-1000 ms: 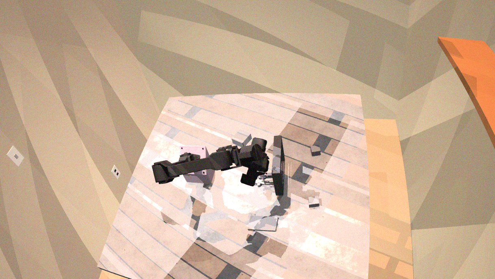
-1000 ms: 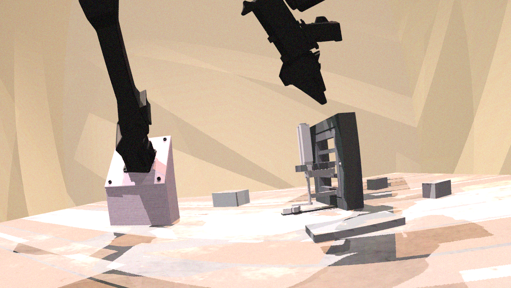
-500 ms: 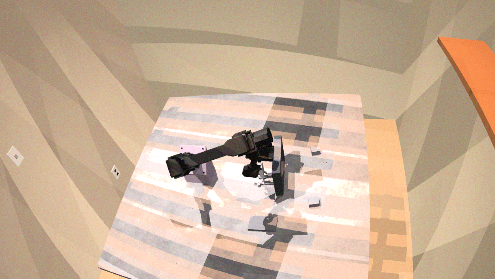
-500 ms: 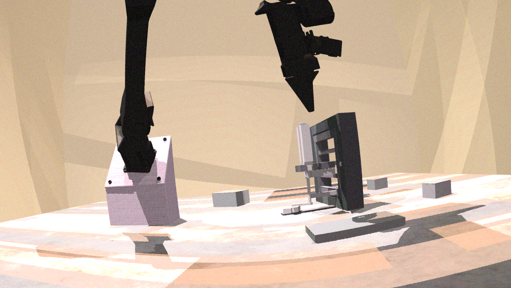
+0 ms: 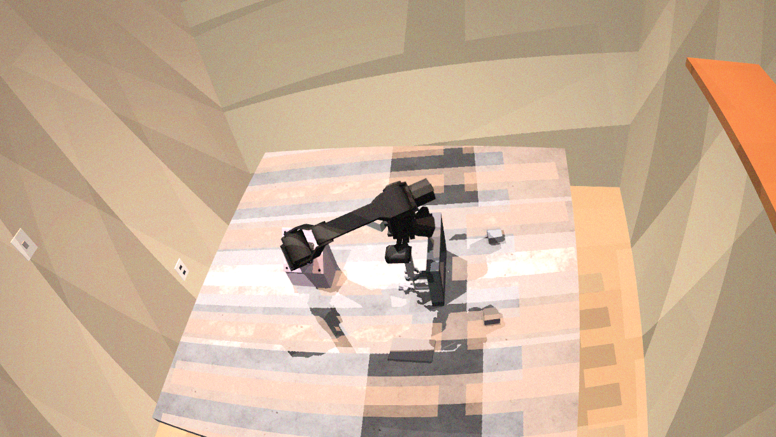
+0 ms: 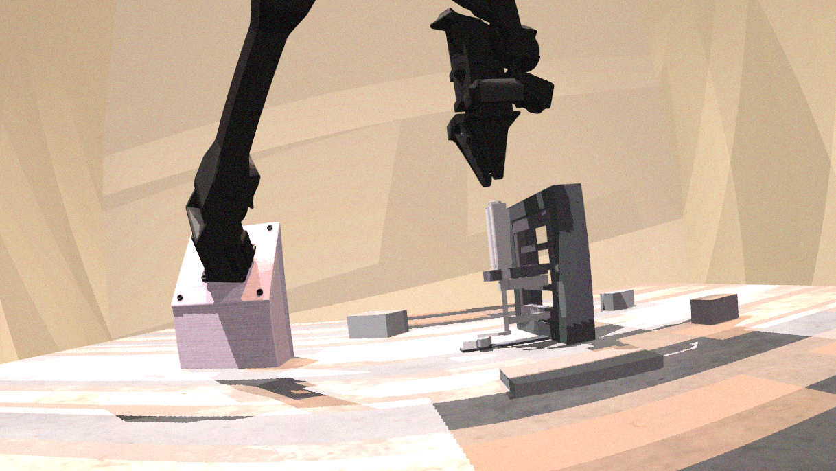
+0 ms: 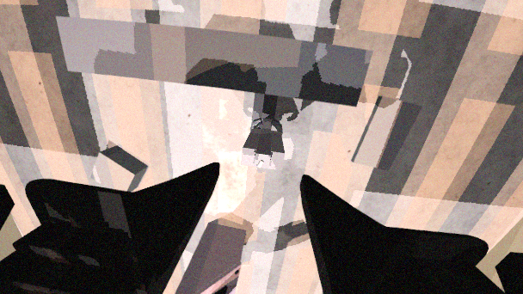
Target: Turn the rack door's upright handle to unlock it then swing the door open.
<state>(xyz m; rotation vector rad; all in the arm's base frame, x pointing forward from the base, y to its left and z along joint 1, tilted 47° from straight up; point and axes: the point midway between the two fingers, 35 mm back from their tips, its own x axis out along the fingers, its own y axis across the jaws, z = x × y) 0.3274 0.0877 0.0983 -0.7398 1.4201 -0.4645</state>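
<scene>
In the exterior view the rack door's pale upright handle (image 6: pixel 497 237) stands right of centre, just below the gripper (image 6: pixel 491 178) (image 7: pixel 260 172), whose fingers point down with bare air between them and the handle. The wrist view shows those fingers well parted, gripping nothing. The handle is on the near face of a dark upright frame (image 5: pixel 437 260) (image 6: pixel 573 263) (image 7: pixel 224 60), which crosses the upper part of the wrist view. A long flat block (image 5: pixel 411 351) (image 6: pixel 585 374) (image 7: pixel 373 133) lies at lower right in the exterior view; a grey block (image 6: pixel 377 324) sits near centre. At left, the black arm (image 5: pixel 353 218) (image 6: pixel 237 117) rises from a pinkish pedestal (image 5: pixel 309 279) (image 6: pixel 225 339).
</scene>
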